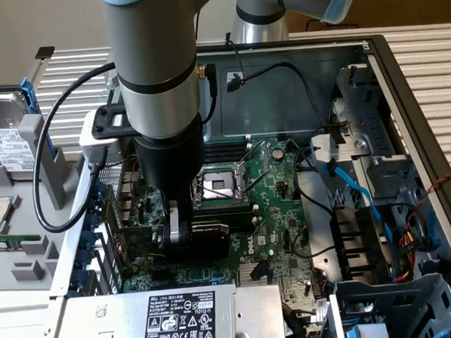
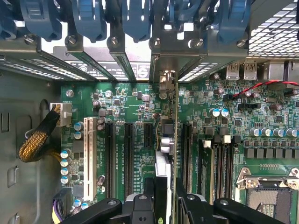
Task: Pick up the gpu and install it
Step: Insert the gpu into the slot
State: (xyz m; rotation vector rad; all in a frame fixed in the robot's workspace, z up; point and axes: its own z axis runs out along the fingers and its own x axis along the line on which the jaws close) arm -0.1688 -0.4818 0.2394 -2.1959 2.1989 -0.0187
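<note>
- The gpu (image 1: 207, 232) sits between the fingers of the pincer (image 1: 178, 235), standing on edge inside the open computer case (image 1: 411, 88), low over the motherboard (image 1: 276, 217). In the wrist view the gpu (image 2: 164, 154) shows edge-on, a thin strip running away from the pincer (image 2: 161, 205) toward the rear slot openings.
- The pincer is narrowed onto the card, gripping it across its thin faces; that keeps the board upright, which by my reading is how its lower edge has to meet a slot.
- Just to either side of the held card run the long black expansion slots (image 2: 127, 158), parallel to it. The card appears lined up with one of them; whether it is already seated I cannot tell.
- Beyond the card's far end are the rear bracket openings with blue retaining clips (image 2: 135, 18) above them, where the silver end bracket would sit.
- Farther off from the pincer lie the empty CPU socket (image 1: 221, 185), the power supply (image 1: 180, 318) and a drive cage with blue cables (image 1: 346, 183).
</note>
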